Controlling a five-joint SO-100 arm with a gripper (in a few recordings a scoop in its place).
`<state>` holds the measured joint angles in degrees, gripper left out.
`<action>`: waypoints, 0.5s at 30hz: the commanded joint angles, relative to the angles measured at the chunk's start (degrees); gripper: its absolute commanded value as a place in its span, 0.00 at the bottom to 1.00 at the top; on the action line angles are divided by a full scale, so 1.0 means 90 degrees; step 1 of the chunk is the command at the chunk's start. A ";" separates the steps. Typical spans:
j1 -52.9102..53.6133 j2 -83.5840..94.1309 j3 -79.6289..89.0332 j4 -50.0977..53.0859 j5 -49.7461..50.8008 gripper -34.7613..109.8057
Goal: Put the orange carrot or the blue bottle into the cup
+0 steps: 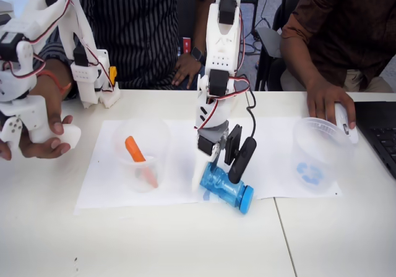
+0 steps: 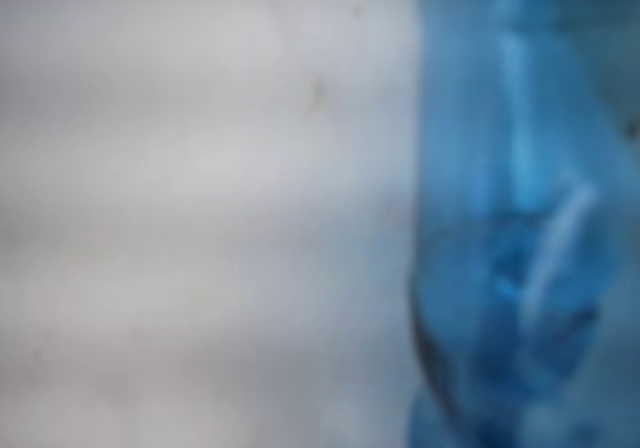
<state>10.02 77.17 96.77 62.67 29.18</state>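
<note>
Blue bottle (image 1: 226,191) seen lying on its side on paper sheet (image 1: 105,184), near centre; long axis run left-far to right-near, cap pointed right-near. Gripper (image 1: 224,166) lowered onto bottle from above, jaws parted moderately, white finger at bottle's left end; firm grasp cannot be told. Wrist view: bottle (image 2: 520,228) shown blurred at right. Orange carrot (image 1: 140,159) leaned inside smaller clear cup (image 1: 141,155), left. Cup (image 1: 318,155) placed right, blue mark visible.
</note>
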 commanded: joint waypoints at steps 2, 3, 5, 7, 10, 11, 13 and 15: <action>0.0107 0.0283 -0.0566 0.0020 0.0107 0.57; 0.0107 0.0264 -0.0566 0.0020 0.0117 0.57; 0.0107 0.0244 -0.0566 0.0020 0.0117 0.55; 0.0107 0.0234 -0.0566 0.0020 0.0117 0.52; 0.0107 0.0303 -0.0566 0.0020 0.0117 0.45; 0.0107 0.0313 -0.0566 0.0010 0.0117 0.43; 0.0107 0.0322 -0.0566 0.0010 0.0088 0.40; 0.0107 0.0322 -0.0566 0.0010 0.0039 0.37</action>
<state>10.02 77.17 96.77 62.67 29.00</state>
